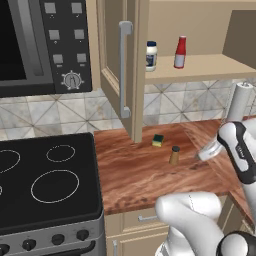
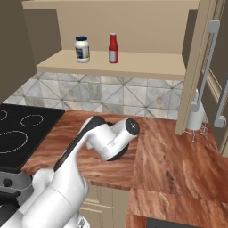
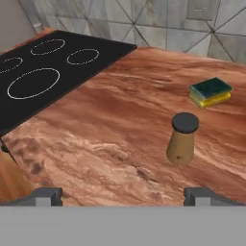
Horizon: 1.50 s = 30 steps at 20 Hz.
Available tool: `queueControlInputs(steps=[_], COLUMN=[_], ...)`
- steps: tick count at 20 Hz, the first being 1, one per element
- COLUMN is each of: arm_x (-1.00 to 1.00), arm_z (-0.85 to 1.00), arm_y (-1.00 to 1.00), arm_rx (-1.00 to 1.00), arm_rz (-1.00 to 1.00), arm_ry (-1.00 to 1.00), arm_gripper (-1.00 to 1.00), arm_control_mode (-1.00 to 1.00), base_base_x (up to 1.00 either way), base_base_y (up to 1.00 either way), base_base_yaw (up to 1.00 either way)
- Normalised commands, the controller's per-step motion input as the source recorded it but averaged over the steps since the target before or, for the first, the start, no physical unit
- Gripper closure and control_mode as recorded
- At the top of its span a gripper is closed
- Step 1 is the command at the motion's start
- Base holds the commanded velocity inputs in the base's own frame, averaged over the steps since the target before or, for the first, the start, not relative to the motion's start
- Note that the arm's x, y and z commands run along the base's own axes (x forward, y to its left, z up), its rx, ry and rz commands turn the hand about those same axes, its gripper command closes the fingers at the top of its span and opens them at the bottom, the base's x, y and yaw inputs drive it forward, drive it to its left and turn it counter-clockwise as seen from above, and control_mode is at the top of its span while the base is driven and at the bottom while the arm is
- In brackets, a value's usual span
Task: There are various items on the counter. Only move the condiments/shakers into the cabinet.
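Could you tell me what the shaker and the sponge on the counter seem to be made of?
The shaker looks like matte tan wood, or possibly plastic, with a dark smooth cap. The sponge looks like soft yellow foam under a rough green scouring layer. As a render, both stay uncertain.

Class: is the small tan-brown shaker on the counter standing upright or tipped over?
Upright. The shaker stands on its base on the counter, dark top uppermost.

Jar (image 1: 151,55) & bottle (image 1: 180,52) on cabinet shelf (image 1: 200,67); shaker (image 1: 174,155) on counter (image 1: 135,170), sponge (image 1: 158,140) just behind.
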Motion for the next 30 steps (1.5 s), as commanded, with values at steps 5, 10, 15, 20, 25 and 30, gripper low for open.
queueControlInputs(steps=[5,10,15,20,25,30], arm_x=[0.02,0.00,0.00,0.00,0.19,0.36], arm_z=[-0.10,0.00,0.00,0.00,-0.01,-0.10], arm_y=[0.00,0.00,-0.01,0.00,0.05,0.08], arm_rx=[0.10,0.15,0.21,0.05,0.00,0.00], arm_rz=[0.20,0.18,0.14,0.02,0.00,0.00], arm_ry=[-0.03,-0.10,-0.14,-0.05,0.02,0.06], arm_gripper=[-1.00,-1.00,-1.00,-1.00,-1.00,-1.00], arm_control_mode=[-1.00,-1.00,-1.00,-1.00,-1.00,-1.00], base_base_x=[0.00,0.00,0.00,0.00,0.00,0.00], base_base_y=[0.00,0.00,0.00,0.00,0.00,0.00], base_base_yaw=[0.00,0.00,0.00,0.00,0.00,0.00])
